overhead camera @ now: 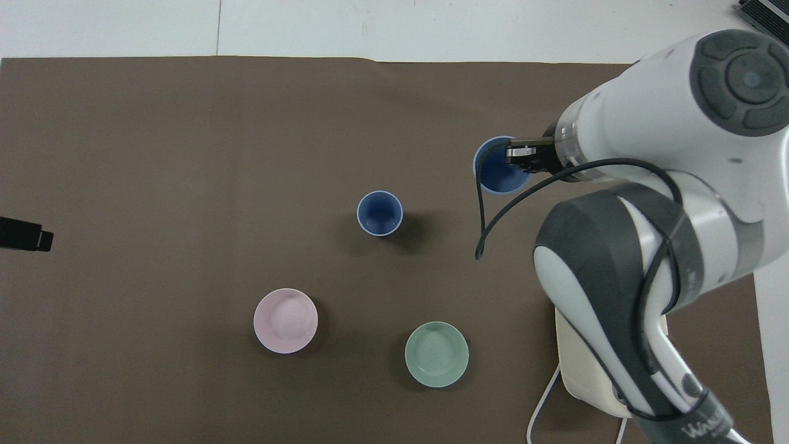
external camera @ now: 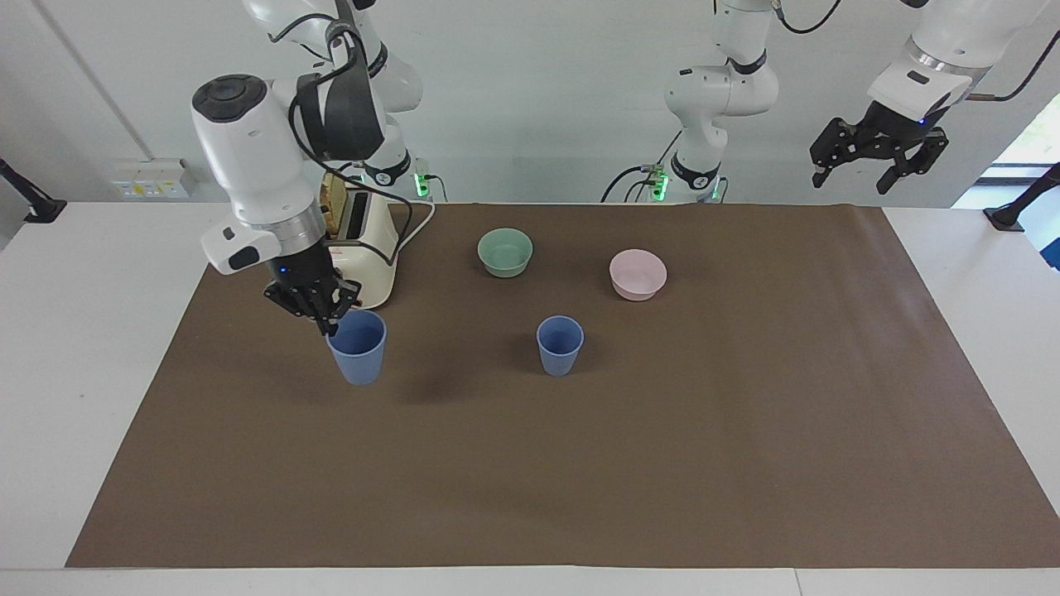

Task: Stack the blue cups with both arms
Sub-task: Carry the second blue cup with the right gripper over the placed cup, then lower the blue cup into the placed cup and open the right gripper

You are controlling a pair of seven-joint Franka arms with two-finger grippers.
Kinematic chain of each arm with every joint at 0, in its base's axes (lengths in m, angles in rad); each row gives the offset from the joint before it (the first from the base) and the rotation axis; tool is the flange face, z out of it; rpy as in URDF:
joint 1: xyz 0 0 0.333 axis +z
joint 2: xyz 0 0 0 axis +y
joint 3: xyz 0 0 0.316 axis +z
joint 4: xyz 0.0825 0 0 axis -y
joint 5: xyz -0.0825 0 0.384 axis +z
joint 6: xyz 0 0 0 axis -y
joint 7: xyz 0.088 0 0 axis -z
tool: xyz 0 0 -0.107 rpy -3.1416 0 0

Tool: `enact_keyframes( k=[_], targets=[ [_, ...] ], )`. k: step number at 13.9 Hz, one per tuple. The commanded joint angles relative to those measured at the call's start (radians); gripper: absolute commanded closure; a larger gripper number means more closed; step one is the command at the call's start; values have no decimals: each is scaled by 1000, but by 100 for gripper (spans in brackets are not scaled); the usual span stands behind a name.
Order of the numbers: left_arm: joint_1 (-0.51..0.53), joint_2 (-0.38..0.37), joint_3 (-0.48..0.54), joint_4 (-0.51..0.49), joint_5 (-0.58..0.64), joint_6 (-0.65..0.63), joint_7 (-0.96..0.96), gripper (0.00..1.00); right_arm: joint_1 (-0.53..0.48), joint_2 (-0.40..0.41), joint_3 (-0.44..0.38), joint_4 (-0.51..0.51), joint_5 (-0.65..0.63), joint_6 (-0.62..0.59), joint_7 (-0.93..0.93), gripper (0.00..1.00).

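Held cup (external camera: 358, 346) (overhead camera: 499, 166): upright, lifted clear of the brown mat (external camera: 580, 463) (overhead camera: 154, 154), shadow cast on the mat beneath; gripped at the rim by the right tool (external camera: 325, 315) (overhead camera: 516, 155), one finger inside the wall and one outside. Hung over the mat toward the right arm's end of the counter (external camera: 74, 331), just beside the toaster (external camera: 368, 248) (overhead camera: 579, 370).

Second cup (external camera: 560, 345) (overhead camera: 380, 213): stood upright on the mat near its middle, well apart from the held cup, untouched.

Green bowl (external camera: 505, 252) (overhead camera: 436, 354) and pink bowl (external camera: 638, 274) (overhead camera: 285, 320): rested nearer to the robots than the second cup, apart from each other.

Left tool (external camera: 874, 157) (overhead camera: 24, 233): raised high over the left arm's end of the counter, fingers spread, nothing between them; arm at wait.
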Motion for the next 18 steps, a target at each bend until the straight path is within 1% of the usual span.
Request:
enact_keyframes(
  k=[1,3,4,6,9,10,13,15,18],
  targets=[
    [-3,-10,2,-12,-13,4,-22,0,54,22,27,44,14,-28,110,100],
    [0,-10,2,-12,-13,4,-20,0,103,74,29,97,17,-27,193,100],
    [0,-10,2,-12,-15,4,-20,0,121,91,32,109,20,-24,202,100],
    [0,-10,2,-12,-15,4,-19,0,169,122,38,111,37,-5,222,100],
    [-6,-10,-4,-7,-13,-2,-20,0,192,171,39,107,40,51,236,100],
    [-8,-10,-7,-7,-13,-5,-19,0,210,173,39,102,43,71,250,100],
    [-6,-10,-7,-7,-13,-8,-17,0,195,173,39,65,48,124,236,100],
    [-5,-10,-7,-8,-13,-3,-23,0,187,174,38,44,48,141,224,100],
    [1,-8,-7,-8,-15,6,-28,0,181,145,39,-19,55,144,216,100]
  ],
)
